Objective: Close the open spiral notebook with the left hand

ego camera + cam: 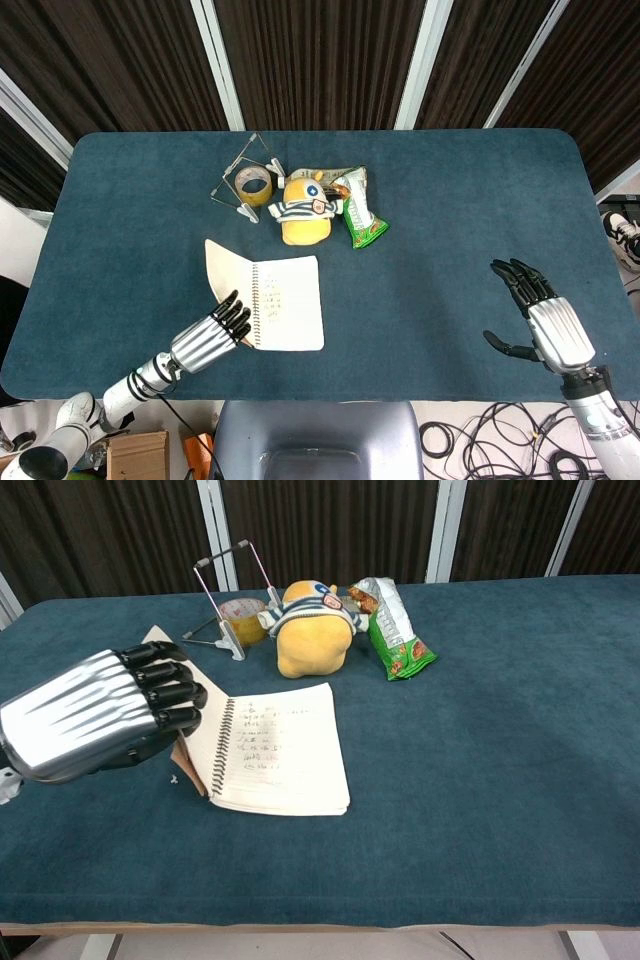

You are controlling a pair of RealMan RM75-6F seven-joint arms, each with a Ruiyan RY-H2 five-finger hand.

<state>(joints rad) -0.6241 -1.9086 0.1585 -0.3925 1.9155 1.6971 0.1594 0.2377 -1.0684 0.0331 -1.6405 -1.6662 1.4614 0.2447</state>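
The spiral notebook (287, 315) lies at the front left of the table, its written right page (285, 750) flat. Its left leaf (225, 272) with the brown cover stands tilted up from the spiral. My left hand (210, 341) is at the notebook's left side, fingers (165, 692) stretched out against the back of the raised leaf, pushing it; the thumb is hidden. My right hand (545, 320) hangs open over the front right of the table, holding nothing, and shows only in the head view.
Behind the notebook sit a yellow plush toy (303, 210), a green snack bag (360, 215), a tape roll (253, 183) and a wire stand (225, 590). The blue table (450, 200) ends just in front of both hands.
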